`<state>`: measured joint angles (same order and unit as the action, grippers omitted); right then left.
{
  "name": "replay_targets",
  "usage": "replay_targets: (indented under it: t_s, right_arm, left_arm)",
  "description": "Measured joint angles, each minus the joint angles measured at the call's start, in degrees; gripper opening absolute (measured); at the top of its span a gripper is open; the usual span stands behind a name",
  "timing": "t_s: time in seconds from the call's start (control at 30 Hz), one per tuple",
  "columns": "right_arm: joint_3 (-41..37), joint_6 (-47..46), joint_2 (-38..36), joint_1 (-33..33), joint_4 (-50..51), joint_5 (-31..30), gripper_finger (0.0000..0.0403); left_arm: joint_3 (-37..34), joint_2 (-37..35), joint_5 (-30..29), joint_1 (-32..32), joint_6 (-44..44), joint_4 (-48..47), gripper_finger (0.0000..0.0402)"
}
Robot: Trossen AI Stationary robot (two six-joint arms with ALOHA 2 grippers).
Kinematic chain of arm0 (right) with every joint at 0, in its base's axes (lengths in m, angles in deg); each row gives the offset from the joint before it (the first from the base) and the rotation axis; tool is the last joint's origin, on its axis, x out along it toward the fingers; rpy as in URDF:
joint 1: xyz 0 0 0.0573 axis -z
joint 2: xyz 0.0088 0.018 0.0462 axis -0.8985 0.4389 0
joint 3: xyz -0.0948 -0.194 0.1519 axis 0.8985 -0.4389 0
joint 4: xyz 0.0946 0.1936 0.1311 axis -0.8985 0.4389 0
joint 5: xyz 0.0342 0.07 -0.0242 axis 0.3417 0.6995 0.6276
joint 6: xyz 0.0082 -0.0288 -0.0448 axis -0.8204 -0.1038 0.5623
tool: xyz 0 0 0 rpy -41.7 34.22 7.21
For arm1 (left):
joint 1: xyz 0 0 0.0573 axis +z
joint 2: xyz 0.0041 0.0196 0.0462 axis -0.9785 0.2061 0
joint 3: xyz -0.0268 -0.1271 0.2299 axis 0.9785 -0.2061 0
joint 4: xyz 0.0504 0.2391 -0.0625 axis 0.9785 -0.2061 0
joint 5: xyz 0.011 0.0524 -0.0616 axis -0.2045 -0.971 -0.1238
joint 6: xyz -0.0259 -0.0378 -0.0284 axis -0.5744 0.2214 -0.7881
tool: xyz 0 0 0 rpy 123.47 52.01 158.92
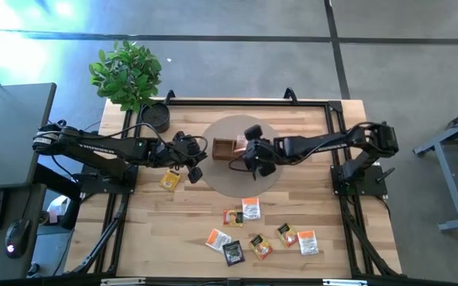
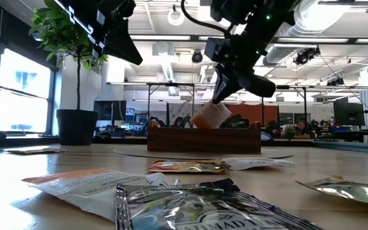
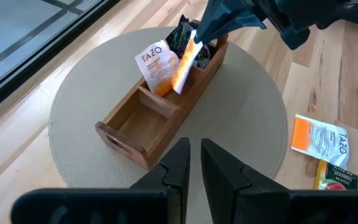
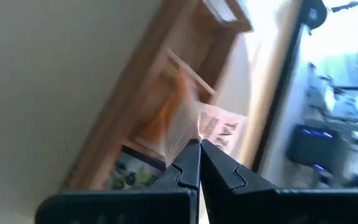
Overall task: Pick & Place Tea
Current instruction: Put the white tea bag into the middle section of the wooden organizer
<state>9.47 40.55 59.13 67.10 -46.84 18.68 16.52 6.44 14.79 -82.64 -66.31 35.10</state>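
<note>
A long wooden tray (image 1: 225,148) with three compartments lies on a round grey mat (image 1: 213,179). In the left wrist view, one white-and-orange tea packet (image 3: 155,65) leans in its middle compartment and a black packet (image 3: 182,34) stands in the far one. My right gripper (image 4: 199,143) hovers over the tray, shut on another white-and-orange packet (image 3: 185,65). My left gripper (image 3: 195,158) floats above the mat left of the tray, its fingers a narrow gap apart, holding nothing. A yellow packet (image 1: 170,180) lies flat near it. Several more packets (image 1: 260,246) lie toward the near edge. My right gripper pinches the white-and-orange packet by its upper edge (image 4: 194,132) between the two fingertips. The fingers (image 2: 221,86) come from above, slanting down. The packet (image 2: 213,115) hangs tilted below them, its lower end down inside the tray's middle compartment.
A potted plant (image 1: 130,71) and a black pot (image 1: 157,117) stand at the far left corner. A black frame rail (image 1: 245,102) runs along the table's far edge. Loose packets (image 2: 190,166) are scattered over the near middle. Bare wood lies near left.
</note>
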Motion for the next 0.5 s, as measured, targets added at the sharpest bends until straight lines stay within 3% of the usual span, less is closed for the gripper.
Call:
replay_targets:
  t_s: [0.27,0.5]
  right_arm:
    - [0.0,6.1,0.0,3.2,-2.0,1.4,0.0]
    - [0.0,6.9,-0.1,5.5,-1.1,10.6,0.0]
  left_arm:
    - [0.0,0.0,0.0,0.0,0.0,0.0,0.0039]
    - [0.0,0.0,0.0,0.0,0.0,0.0,0.0039]
